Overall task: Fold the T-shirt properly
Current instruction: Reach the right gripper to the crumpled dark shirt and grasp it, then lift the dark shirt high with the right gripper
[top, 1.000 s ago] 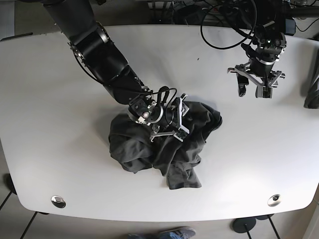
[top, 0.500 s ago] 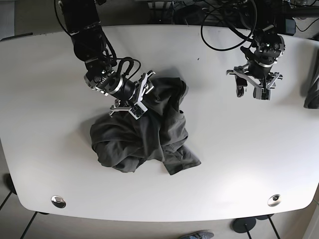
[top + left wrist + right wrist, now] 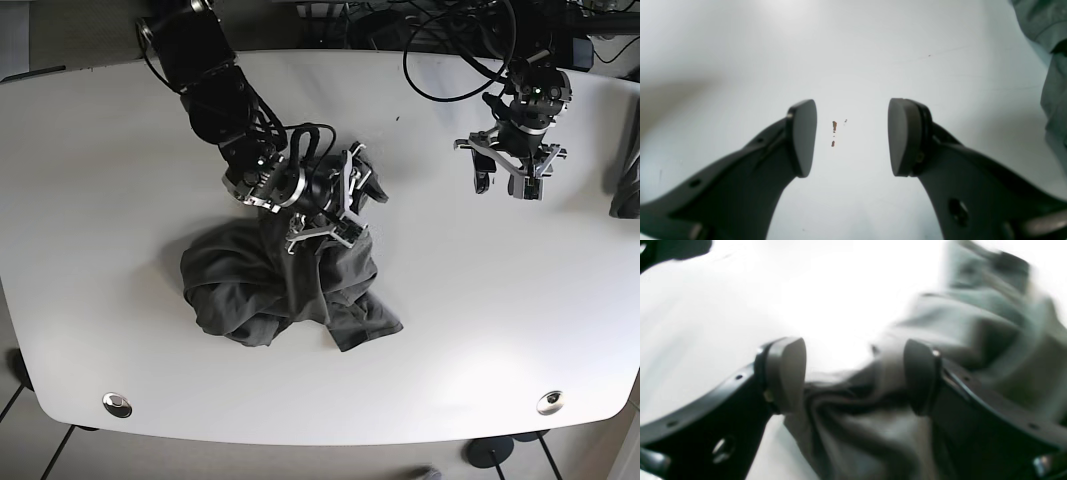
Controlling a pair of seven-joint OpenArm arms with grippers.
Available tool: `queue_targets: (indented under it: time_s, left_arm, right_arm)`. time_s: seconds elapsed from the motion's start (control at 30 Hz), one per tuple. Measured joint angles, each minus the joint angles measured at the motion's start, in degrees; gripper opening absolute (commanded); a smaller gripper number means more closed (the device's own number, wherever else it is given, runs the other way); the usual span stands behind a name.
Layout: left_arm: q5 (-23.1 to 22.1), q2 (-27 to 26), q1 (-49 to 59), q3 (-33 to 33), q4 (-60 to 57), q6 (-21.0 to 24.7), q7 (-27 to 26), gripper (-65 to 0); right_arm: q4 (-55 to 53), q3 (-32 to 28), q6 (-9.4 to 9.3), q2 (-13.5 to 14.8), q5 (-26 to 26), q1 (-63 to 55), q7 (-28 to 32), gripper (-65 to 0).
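Crumpled T-shirt (image 3: pixel 285 285) mid-table (image 3: pixel 100 160). Right gripper (image 3: pixel 853 373) wide over its far edge fold. Left gripper (image 3: pixel 846 136) part open, far right, bare surface around.

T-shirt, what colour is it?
The T-shirt is dark grey, plain with no pattern; the base view shows it best.

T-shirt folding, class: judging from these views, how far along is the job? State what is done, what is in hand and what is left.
Done: nothing. The T-shirt lies crumpled in a heap on the white table, with no flat panel or crease.
In hand: the right claw is open over bunched fabric, with cloth between its jaws but not clamped. The left claw is open above bare table, holding nothing.
Left: spreading the shirt flat, then every fold.
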Motion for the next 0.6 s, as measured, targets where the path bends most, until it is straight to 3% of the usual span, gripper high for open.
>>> queue_targets:
  time_s: [0.27,0.33,0.43,0.53,0.6]
  left_arm:
    - [0.00,0.00,-0.02,0.04,-0.07,-0.02,-0.04,-33.9]
    - [0.00,0.00,-0.02,0.04,-0.07,-0.02,-0.04,-33.9]
    - [0.00,-0.02,-0.02,0.04,-0.15,-0.02,-0.04,-33.9]
    - [-0.24,-0.72,-0.04,0.26,-0.17,-0.04,-0.07,-33.9]
    - [-0.15,-1.25,-0.85,0.76,-0.28,-0.02,0.02,-33.9]
  right_arm:
    - [-16.28,-2.60,-0.20,-0.85,-0.17,11.50,0.83,-21.2]
    - [-18.91,-2.60,-0.20,-0.90,-0.20,12.59,3.91,-21.2]
    - [-25.92,-2.58,-0.13,-1.90,-8.48,13.35,7.72,-21.2]
    - [-30.27,-2.23,-0.44,-4.22,-12.07,13.62,13.49,-21.2]
    - [-32.04,-2.16,-0.48,-4.85,-11.78,13.73,15.34,-21.4]
